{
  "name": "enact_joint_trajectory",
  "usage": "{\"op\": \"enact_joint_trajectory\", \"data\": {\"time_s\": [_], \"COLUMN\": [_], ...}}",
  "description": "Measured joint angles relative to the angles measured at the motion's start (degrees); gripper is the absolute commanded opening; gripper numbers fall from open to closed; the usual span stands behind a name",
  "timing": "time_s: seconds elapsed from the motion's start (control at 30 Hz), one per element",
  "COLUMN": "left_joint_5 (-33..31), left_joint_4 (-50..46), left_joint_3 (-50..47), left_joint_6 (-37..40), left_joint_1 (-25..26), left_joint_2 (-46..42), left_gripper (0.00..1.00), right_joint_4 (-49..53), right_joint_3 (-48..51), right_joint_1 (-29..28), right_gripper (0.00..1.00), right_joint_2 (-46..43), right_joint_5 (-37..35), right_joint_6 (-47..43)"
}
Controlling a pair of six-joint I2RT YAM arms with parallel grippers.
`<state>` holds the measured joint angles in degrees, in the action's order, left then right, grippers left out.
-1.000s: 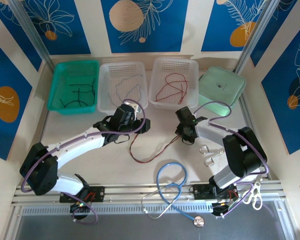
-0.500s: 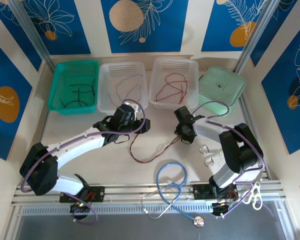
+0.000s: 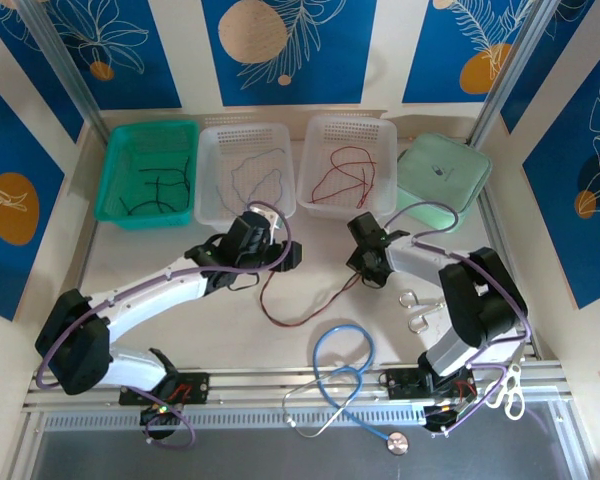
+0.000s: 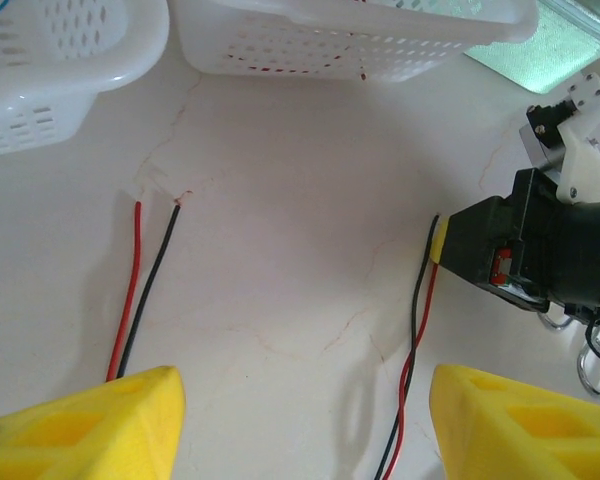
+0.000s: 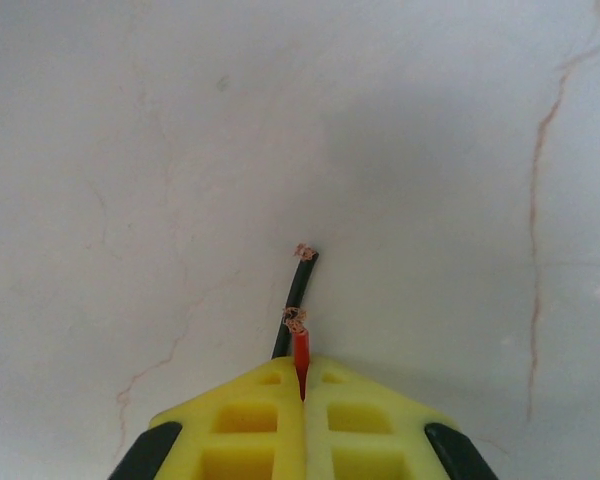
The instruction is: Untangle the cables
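Observation:
A red and a black cable [image 3: 283,316] lie side by side in a U-shaped loop on the table between my two grippers. My right gripper [image 3: 366,268] is shut on one end of the red cable [image 5: 301,348], which sticks out from the seam between its yellow fingers [image 5: 260,420]. The black cable's end [image 5: 297,288] runs under the left finger; whether it is also pinched I cannot tell. My left gripper [image 4: 305,425] hangs open above the table. The cables' other ends [image 4: 132,290] lie by its left finger, and the right-hand strands [image 4: 414,340] run past its right finger.
Along the back stand a green basket [image 3: 115,160] with black cables, a white basket [image 3: 212,140] with a pale cable, a white basket [image 3: 325,130] with red cables and a pale green lidded box [image 3: 442,172]. A blue stethoscope [image 3: 345,372] and a ring-handled metal tool [image 3: 416,306] lie near the front.
My right gripper's jaws have closed onto the red cable end and the arm has drifted slightly left. The left arm has shifted only a little.

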<state>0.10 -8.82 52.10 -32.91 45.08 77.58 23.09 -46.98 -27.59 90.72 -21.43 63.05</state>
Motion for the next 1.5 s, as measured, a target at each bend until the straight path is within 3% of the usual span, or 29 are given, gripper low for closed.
{"op": "enact_joint_trajectory", "data": {"time_s": [0.23,0.53,0.8,1.33,1.5], "left_joint_5": [6.14,14.69,20.46,25.24,26.01], "left_joint_4": [4.17,11.04,17.0,24.09,26.25], "left_joint_3": [-0.9,-0.52,1.62,5.95,5.95], "left_joint_6": [-3.91,-9.6,-14.53,-19.3,-20.81], "left_joint_1": [0.07,0.07,0.07,0.09,0.09], "left_joint_2": [0.59,7.1,9.99,14.45,14.99], "left_gripper": [0.65,0.63,0.62,0.61,0.56], "right_joint_4": [-2.64,-6.34,-20.5,-35.54,-40.19], "right_joint_3": [4.33,9.97,18.12,18.36,18.95], "right_joint_1": [-4.33,-4.66,-2.25,3.76,4.76], "right_gripper": [0.0,0.0,0.0,0.0,0.0], "right_joint_2": [-12.41,-27.21,-39.04,-40.63,-40.63], "right_joint_5": [-0.04,0.02,5.33,21.18,24.26], "right_joint_6": [-0.02,-2.08,-7.74,-10.73,-9.31]}}
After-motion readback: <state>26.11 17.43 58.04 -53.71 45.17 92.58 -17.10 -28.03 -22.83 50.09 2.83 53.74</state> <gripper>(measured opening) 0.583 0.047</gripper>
